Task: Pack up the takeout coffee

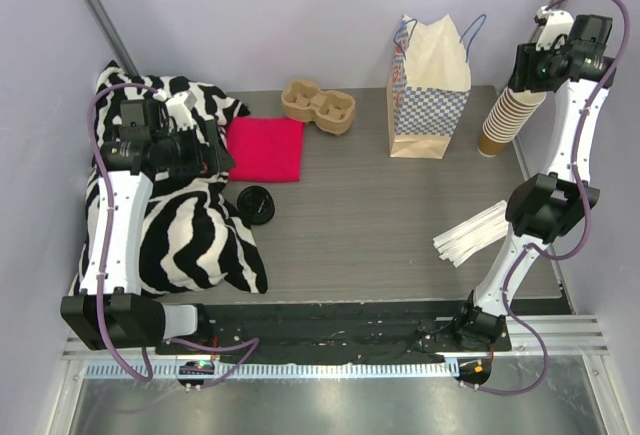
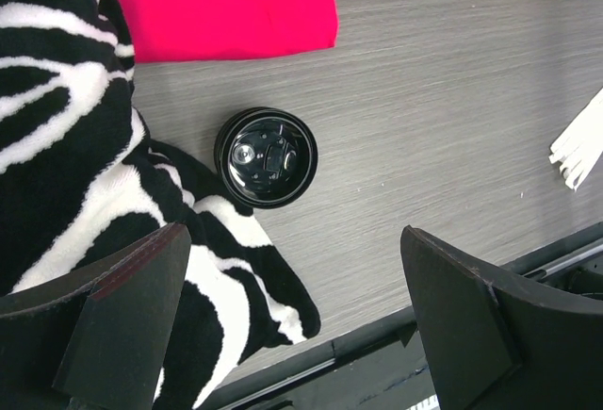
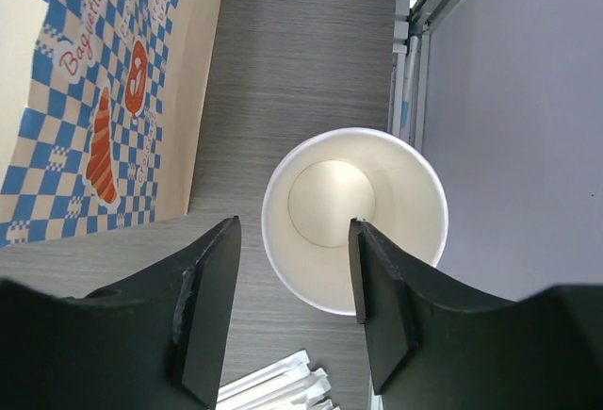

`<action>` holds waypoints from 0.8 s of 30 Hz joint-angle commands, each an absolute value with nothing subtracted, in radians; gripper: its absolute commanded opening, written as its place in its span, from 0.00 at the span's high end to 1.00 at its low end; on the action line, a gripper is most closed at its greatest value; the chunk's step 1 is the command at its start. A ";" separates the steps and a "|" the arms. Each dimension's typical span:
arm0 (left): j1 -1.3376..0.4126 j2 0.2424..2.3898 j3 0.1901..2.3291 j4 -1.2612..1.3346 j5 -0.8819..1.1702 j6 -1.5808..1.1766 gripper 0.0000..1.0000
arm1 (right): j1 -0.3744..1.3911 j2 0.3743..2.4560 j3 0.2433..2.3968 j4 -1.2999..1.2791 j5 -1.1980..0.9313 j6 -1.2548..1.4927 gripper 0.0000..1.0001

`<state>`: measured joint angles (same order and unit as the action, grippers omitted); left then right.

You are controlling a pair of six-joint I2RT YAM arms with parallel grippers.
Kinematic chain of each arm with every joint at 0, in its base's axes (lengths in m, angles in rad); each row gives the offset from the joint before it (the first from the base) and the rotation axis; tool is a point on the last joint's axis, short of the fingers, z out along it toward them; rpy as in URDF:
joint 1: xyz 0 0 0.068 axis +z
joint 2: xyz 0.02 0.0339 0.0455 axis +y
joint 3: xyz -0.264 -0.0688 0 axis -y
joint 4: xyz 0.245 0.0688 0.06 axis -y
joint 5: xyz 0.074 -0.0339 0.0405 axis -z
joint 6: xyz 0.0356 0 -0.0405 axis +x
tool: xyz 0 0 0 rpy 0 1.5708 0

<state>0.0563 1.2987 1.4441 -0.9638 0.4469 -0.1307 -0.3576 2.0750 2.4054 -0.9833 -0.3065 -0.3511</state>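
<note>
No lidded tan cup shows in any view; the takeout coffee is out of view. A loose black lid [image 1: 255, 204] lies on the table beside the zebra cloth, and it also shows in the left wrist view [image 2: 266, 157]. My left gripper [image 1: 215, 155] is open and empty, hovering above the lid [image 2: 294, 233]. A tall stack of lidless tan cups [image 1: 507, 120] stands at the back right. My right gripper [image 1: 528, 83] is closing on the stack. In the right wrist view [image 3: 294, 226] its jaws straddle the left wall of the top cup [image 3: 377, 212], one finger over the opening.
A checked paper bag [image 1: 430, 90] stands at the back, left of the stack [image 3: 104, 90]. A pulp cup carrier [image 1: 318, 105] and a red cloth [image 1: 266, 149] lie back left. A zebra cloth [image 1: 190, 225] covers the left side. White wrapped straws [image 1: 472, 235] lie at the right.
</note>
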 commanded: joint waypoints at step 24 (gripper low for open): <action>0.057 1.313 1.448 -0.913 0.474 -0.133 0.00 | -0.356 2.077 2.385 -0.931 -0.307 -0.334 0.96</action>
